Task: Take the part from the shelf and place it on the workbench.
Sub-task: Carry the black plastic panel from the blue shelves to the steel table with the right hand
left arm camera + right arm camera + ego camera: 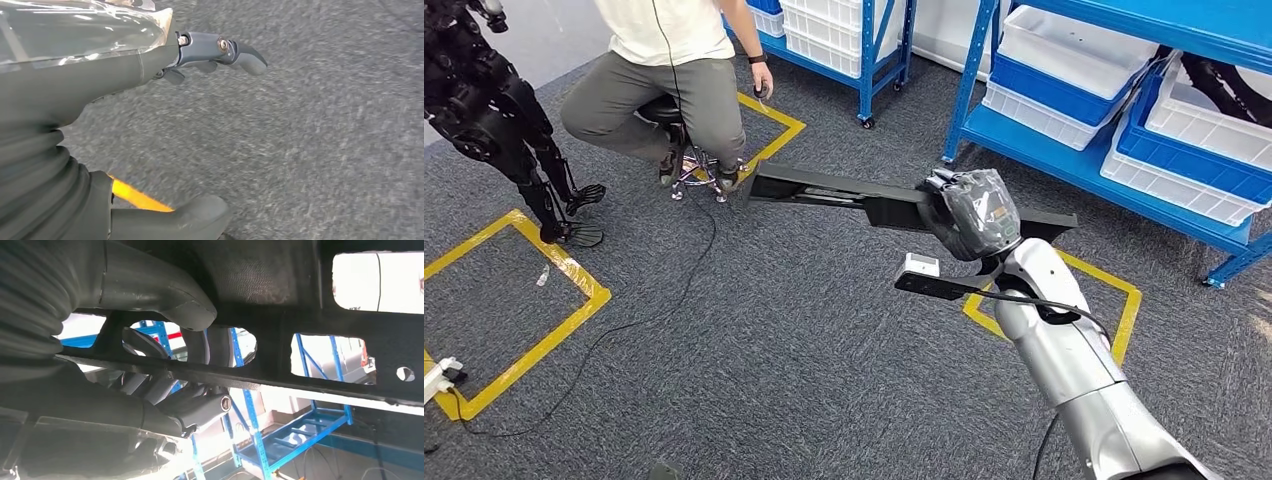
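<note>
The right robot hand (pixel 969 212) grips the long black part (pixel 844 190) at frame centre, above the carpet. The left robot hand (pixel 100 100) holds nothing, fingers apart.

A person (pixel 669 70) sits on a stool (pixel 686 150) near yellow floor tape (pixel 544 345) on grey carpet (pixel 774 350).

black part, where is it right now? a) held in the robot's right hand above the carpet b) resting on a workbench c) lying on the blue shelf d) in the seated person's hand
a: the right hand grips the long black part, carrying it level over the grey carpet.
</note>
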Robot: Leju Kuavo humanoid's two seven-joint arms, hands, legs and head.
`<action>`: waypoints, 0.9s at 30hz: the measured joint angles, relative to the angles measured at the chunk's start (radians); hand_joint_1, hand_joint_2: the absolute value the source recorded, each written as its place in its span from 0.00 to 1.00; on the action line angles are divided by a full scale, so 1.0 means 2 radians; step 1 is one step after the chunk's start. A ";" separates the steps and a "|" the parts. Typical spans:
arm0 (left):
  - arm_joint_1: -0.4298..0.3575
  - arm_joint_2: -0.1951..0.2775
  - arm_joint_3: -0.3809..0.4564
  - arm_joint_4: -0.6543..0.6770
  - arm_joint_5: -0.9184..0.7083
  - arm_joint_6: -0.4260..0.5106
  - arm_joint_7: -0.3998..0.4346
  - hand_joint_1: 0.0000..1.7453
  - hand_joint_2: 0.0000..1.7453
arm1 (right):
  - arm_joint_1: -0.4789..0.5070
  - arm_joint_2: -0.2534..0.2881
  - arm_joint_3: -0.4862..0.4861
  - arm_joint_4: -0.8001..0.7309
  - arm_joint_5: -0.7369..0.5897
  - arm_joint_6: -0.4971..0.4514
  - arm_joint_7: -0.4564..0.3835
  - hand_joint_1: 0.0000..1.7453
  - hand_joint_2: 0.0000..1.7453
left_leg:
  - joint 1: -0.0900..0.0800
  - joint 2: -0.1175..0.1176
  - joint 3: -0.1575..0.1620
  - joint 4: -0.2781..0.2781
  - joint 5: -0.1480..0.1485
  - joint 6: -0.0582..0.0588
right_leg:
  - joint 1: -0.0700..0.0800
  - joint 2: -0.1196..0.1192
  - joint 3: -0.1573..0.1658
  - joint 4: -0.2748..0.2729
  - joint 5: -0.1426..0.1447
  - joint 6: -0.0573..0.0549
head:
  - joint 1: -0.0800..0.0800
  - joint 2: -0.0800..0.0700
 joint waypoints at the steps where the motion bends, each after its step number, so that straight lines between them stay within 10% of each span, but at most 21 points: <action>1: -0.001 0.000 0.000 0.000 0.000 0.000 -0.001 0.00 1.00 | 0.000 -0.002 -0.001 0.000 -0.001 0.000 0.000 1.00 1.00 | -0.002 0.000 0.002 -0.006 -0.001 0.001 | 0.001 0.000 -0.001 0.000 0.000 0.001 | 0.000 0.000; 6: -0.002 0.000 0.000 0.000 -0.002 -0.001 -0.003 0.00 1.00 | -0.004 -0.010 -0.003 0.000 -0.004 0.000 -0.001 1.00 1.00 | -0.001 -0.005 0.006 -0.015 0.005 0.015 | 0.001 -0.003 -0.010 0.018 -0.013 0.008 | 0.001 0.000; 11: -0.004 0.000 0.000 0.000 -0.006 -0.005 -0.002 0.00 1.00 | -0.003 -0.015 -0.004 0.004 -0.006 -0.001 -0.002 1.00 1.00 | -0.001 -0.019 0.006 -0.016 0.007 0.020 | -0.002 0.001 -0.070 0.146 -0.060 0.007 | 0.003 0.000; 16: -0.006 0.000 0.000 0.000 -0.008 -0.008 0.002 0.00 1.00 | -0.008 -0.016 -0.004 0.008 -0.008 -0.004 -0.003 1.00 1.00 | 0.000 -0.042 0.000 -0.006 0.004 0.012 | -0.011 0.018 -0.008 0.018 -0.010 0.024 | 0.003 0.000; 21: -0.007 0.001 0.000 0.000 -0.008 -0.007 0.003 0.00 1.00 | -0.017 -0.010 -0.001 0.016 -0.008 -0.008 -0.005 1.00 1.00 | 0.002 -0.039 -0.012 0.009 -0.003 -0.001 | -0.009 0.007 -0.001 0.008 -0.006 0.009 | 0.000 0.000; 25: -0.008 0.000 0.000 0.000 -0.010 -0.007 0.003 0.00 1.00 | -0.022 -0.007 0.002 0.022 -0.008 -0.010 -0.007 1.00 1.00 | 0.003 -0.009 -0.068 0.123 -0.054 -0.008 | -0.005 -0.009 0.001 0.008 -0.007 0.000 | -0.004 0.000; 27: -0.008 0.000 0.000 0.000 -0.010 -0.007 0.003 0.00 1.00 | -0.023 -0.007 0.003 0.026 -0.009 -0.011 -0.009 1.00 1.00 | 0.003 -0.007 -0.075 0.132 -0.048 -0.007 | -0.003 -0.018 0.001 0.008 -0.008 -0.001 | -0.004 0.000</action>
